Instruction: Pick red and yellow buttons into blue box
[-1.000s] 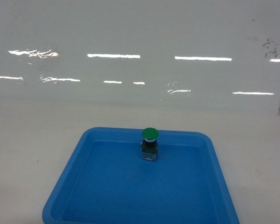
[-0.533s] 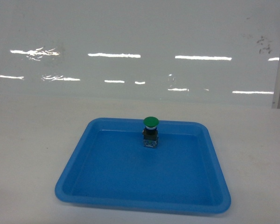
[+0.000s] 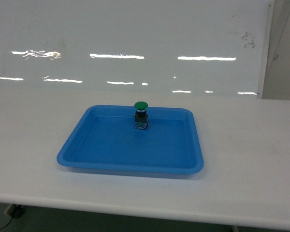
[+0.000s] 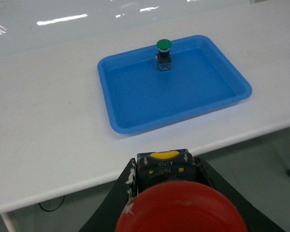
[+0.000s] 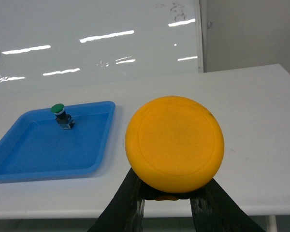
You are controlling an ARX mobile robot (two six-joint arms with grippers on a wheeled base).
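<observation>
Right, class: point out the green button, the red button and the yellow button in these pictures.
green button (image 3: pixel 141 105), head view, on its green cap.
red button (image 4: pixel 180 211), left wrist view, on its red cap.
yellow button (image 5: pixel 174 143), right wrist view, on its cap's flat face.

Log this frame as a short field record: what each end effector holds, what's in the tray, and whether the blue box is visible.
left end effector: shut on red button
right end effector: shut on yellow button
tray: on white table, holds only the green button, upright near far rim
blue box: not in any view
</observation>
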